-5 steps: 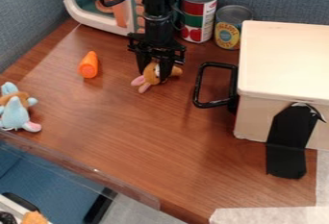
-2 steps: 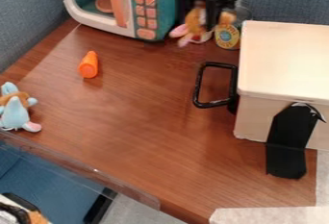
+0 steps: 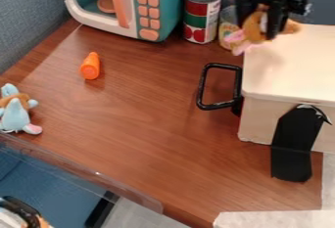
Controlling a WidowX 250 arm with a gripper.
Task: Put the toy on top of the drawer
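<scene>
At the top right, the black gripper (image 3: 263, 30) is shut on a small brown plush toy (image 3: 254, 25) with pink ears, holding it up near the back left corner of the drawer box. The drawer (image 3: 294, 70) is a pale box with a flat top and a black handle on its left side. The toy's ears hang over the box's left edge, and a faint shadow falls on the top below it.
A toy microwave (image 3: 163, 7) and a red-labelled can (image 3: 201, 16) stand at the back, with another can (image 3: 227, 28) partly behind the toy. An orange carrot (image 3: 90, 66) and a blue plush (image 3: 15, 112) lie to the left.
The gripper has lifted the brown toy from the table and carried it right, past the cans, to the drawer box's back left corner. The box has stayed in place.
</scene>
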